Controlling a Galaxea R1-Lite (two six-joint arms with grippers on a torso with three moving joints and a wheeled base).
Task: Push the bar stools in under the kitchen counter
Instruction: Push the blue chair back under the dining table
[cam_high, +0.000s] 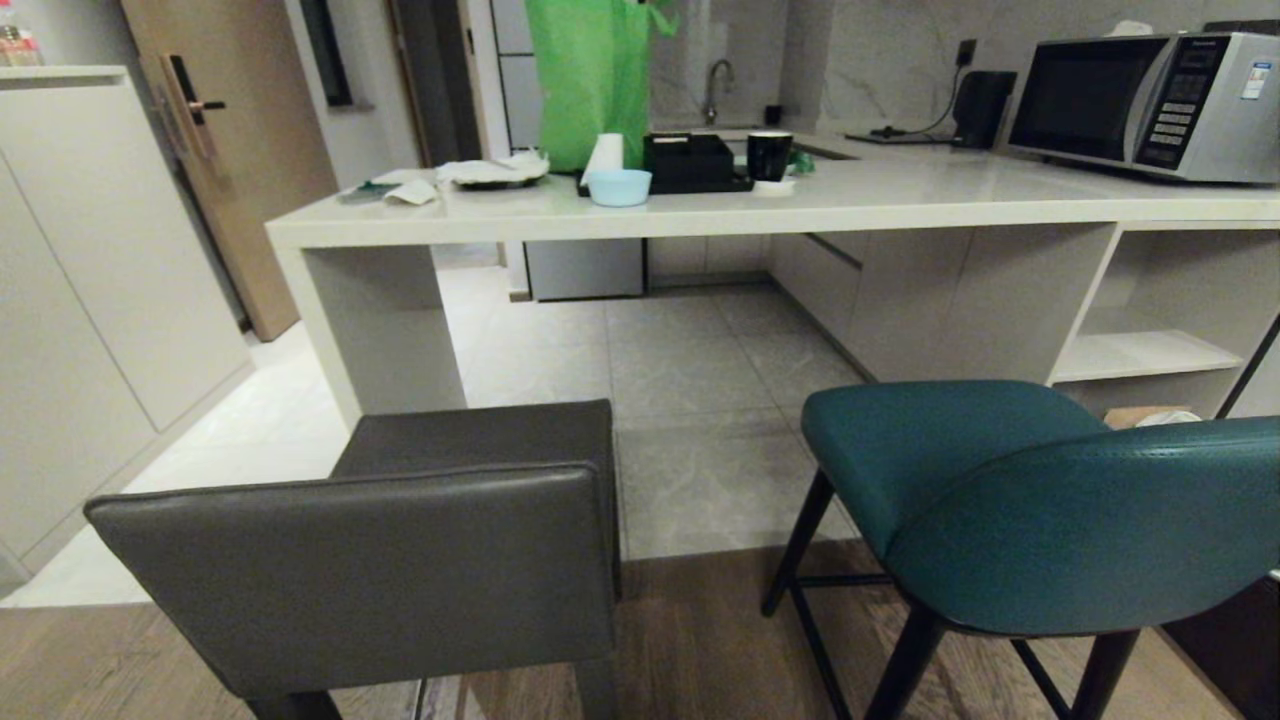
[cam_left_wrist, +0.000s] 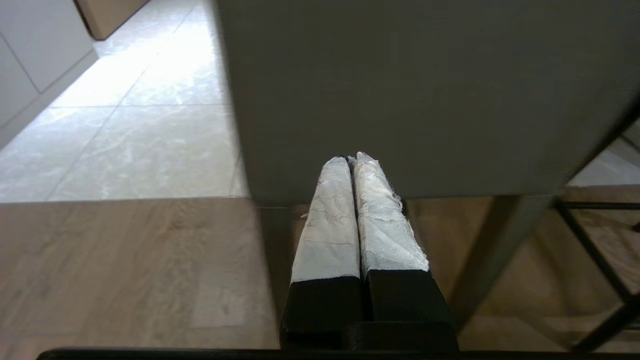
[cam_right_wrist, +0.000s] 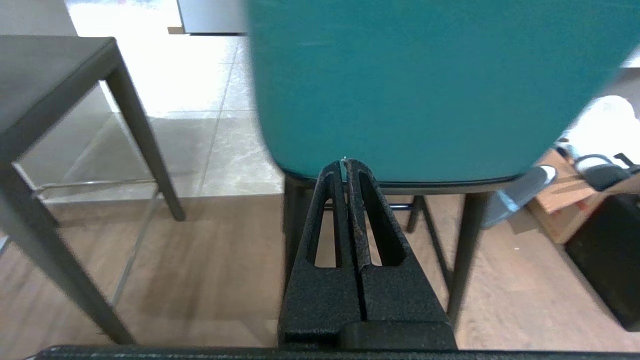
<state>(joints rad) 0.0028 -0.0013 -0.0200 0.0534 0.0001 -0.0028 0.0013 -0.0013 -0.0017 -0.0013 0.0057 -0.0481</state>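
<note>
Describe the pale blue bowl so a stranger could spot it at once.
Start at the long white counter and go towards its left end, in front of the green bag. The small bowl sits near the front edge beside a black tray, the only pale blue thing there.

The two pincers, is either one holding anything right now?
Nothing is held. The left pincer is shut behind the grey stool; the right pincer is shut behind the teal stool.

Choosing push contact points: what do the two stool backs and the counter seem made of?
Grey stool: smooth leather or leatherette, with a seamed top edge and dull sheen. Teal stool: padded leather-like upholstery, stitched rim. Kitchen counter: pale polished stone, probably; it reflects light.
</note>
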